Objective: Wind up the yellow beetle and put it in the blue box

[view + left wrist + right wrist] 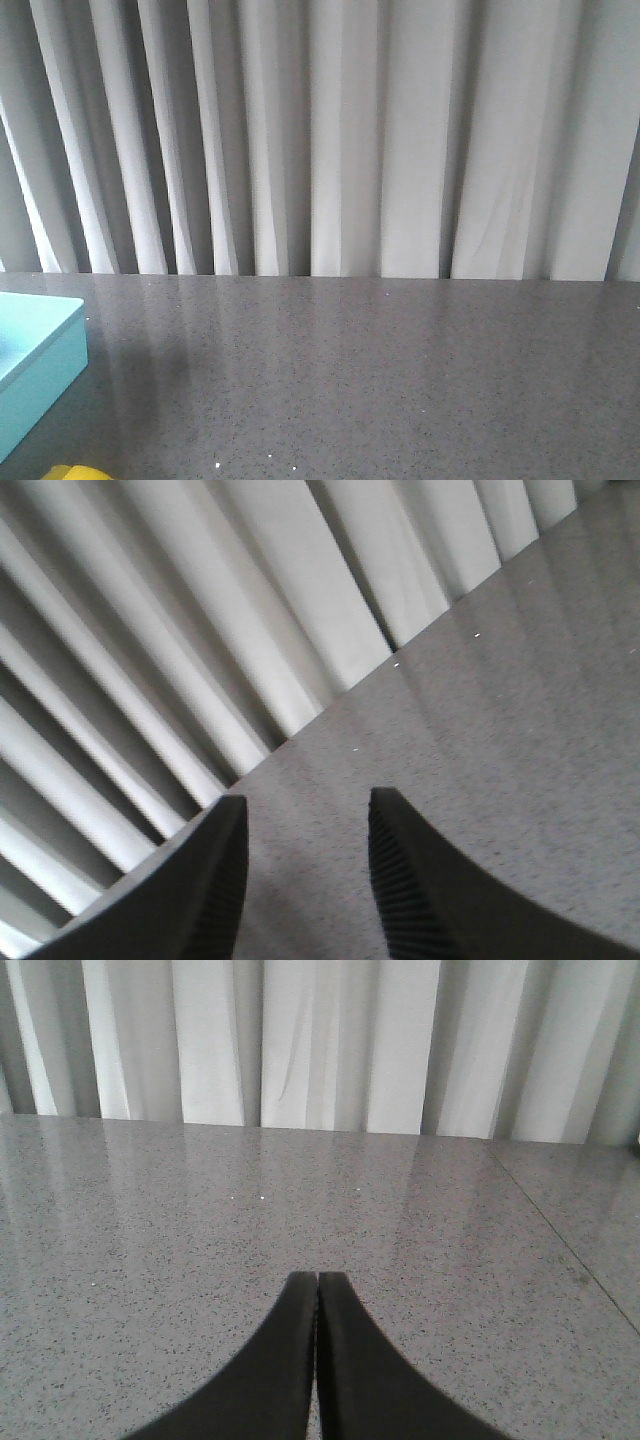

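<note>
Showing blue box (40, 360) in front view only, left pincer (305, 810) parted, right pincer (317, 1285) closed

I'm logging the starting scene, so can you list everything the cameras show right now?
blue box: one, pale turquoise, on the table at the front view's left edge, partly cut off.
yellow beetle: one, bright yellow, only a sliver at the bottom left of the front view, near the box; too little shows to tell more.
table: one, speckled grey, spanning all views.
curtain: one, white, pleated, behind the table.
left hand: one, dark, open, above bare table.
right hand: one, dark, shut on nothing, above bare table.
</note>
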{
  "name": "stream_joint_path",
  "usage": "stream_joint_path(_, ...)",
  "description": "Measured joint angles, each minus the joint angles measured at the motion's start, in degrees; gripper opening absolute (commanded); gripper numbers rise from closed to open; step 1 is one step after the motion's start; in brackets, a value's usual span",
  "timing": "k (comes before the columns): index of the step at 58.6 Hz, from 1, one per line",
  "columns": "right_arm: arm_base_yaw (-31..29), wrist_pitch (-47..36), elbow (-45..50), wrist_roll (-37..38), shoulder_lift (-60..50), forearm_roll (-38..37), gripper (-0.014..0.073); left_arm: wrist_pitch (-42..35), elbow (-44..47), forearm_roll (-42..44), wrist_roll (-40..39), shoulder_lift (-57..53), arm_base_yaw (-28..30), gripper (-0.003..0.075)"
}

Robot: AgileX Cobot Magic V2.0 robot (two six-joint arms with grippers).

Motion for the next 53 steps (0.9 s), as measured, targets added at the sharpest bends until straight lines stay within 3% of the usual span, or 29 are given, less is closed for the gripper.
stream_joint_path(8, 0.0, 0.0, 0.0, 0.0, 0.0, 0.0, -0.0007, -0.9, -2.4, 7.2, 1.5, 4.0, 0.6, 0.0298)
stream_joint_path(19, 0.0, 0.0, 0.0, 0.0, 0.0, 0.0, -0.0007, -0.6, -4.6, 17.8, -3.6, 8.5, 0.0, 0.0298)
stream_joint_path(41, 0.0, 0.0, 0.0, 0.0, 0.0, 0.0, -0.0007, 4.5, -16.2, 24.0, -4.9, 25.3, 0.0, 0.0299)
stream_joint_path(53, 0.0, 0.0, 0.0, 0.0, 0.0, 0.0, -0.0007, 6.4, -17.1, 27.2, -5.0, 35.5, 0.0, 0.0299)
